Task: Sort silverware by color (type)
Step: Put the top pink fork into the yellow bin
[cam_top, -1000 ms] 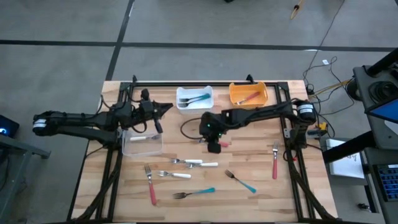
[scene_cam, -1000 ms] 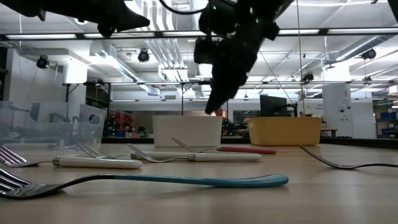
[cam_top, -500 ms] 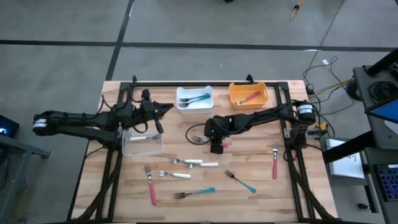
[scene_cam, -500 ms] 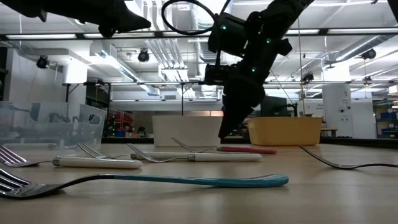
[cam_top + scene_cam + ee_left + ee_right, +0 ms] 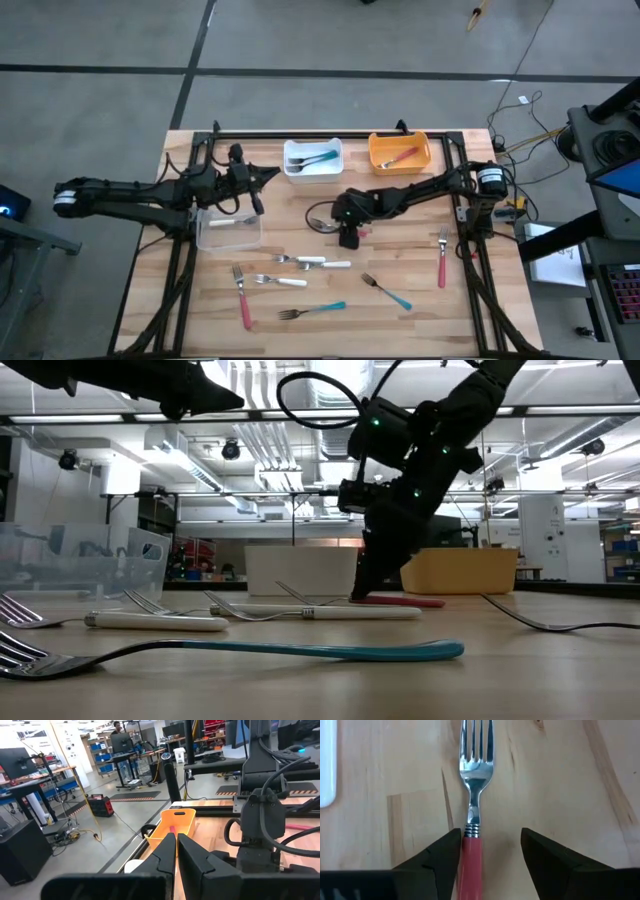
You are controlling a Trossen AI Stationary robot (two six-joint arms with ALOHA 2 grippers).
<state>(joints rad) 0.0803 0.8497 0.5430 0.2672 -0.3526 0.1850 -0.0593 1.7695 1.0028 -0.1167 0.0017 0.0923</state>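
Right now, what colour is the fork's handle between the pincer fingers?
Red-pink handle, clearest in the right wrist view.

You have three bins on the wooden table [image 5: 420, 310]: a white bin [image 5: 313, 158] and an orange bin [image 5: 399, 152] side by side along the far edge, and a clear bin [image 5: 228, 231] nearer the left. Beyond the table you see a workshop with desks and monitors.

Two bins [image 5: 313, 158] stand at the worktop [image 5: 420, 300] rear; a third, seemingly under the left gripper [image 5: 268, 175], left; forks [image 5: 300, 262] lie scattered in front.
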